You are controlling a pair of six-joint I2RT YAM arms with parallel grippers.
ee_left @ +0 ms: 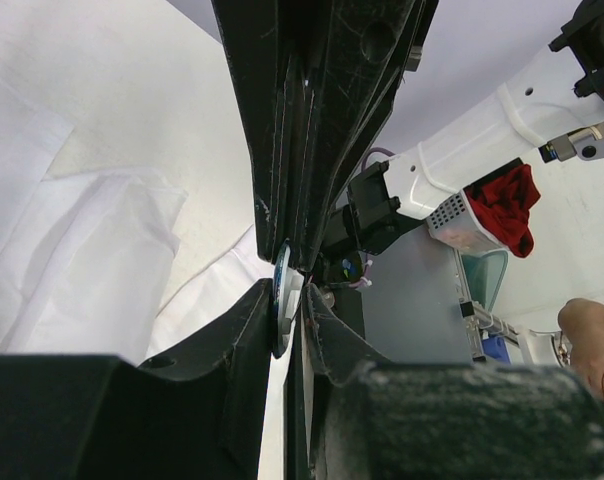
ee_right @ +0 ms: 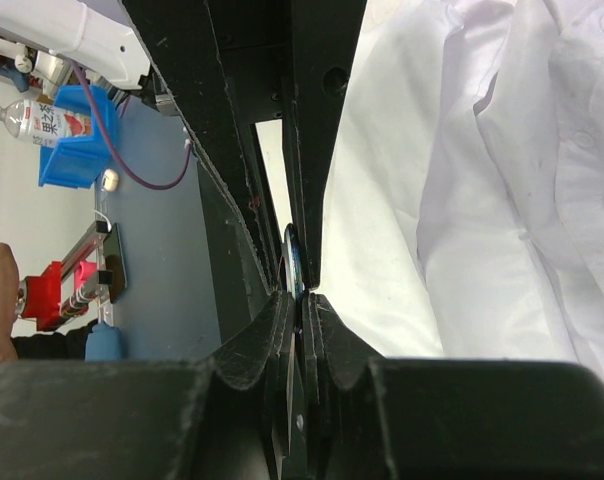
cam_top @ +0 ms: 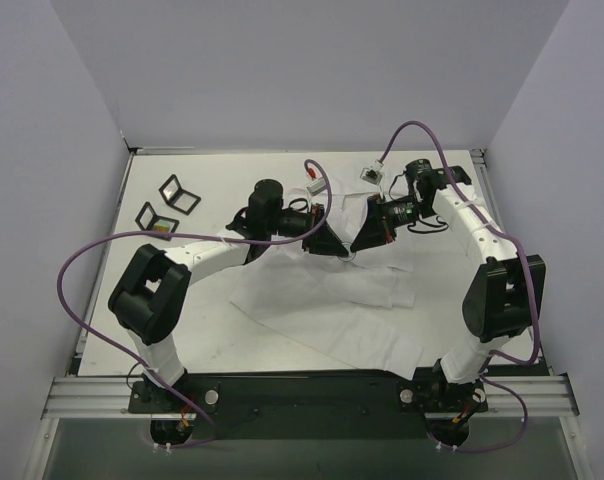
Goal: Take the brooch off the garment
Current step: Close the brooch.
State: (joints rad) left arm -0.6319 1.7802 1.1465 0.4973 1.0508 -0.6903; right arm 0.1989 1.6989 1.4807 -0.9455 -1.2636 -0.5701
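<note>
Brooch (ee_left: pixel 282 300) edge-on, upright (thin disc) | left end effector (ee_left: pixel 290 310) pinching it | right end effector (ee_right: pixel 302 300) pressed together

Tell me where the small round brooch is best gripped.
By its flat faces, edge-on, as the left gripper does: the small round silvery-blue brooch is a flat disc standing on edge between both grippers, so its faces suit the pads. The right gripper pinches it from the opposite side, above the white thin-fabric shirt.

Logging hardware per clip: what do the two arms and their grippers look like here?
Both the left arm and the right arm have white link shells with bulky black joint housings. A purple cable loops along each. The left gripper and right gripper are black, with scuffed, wedge-shaped fingers.
</note>
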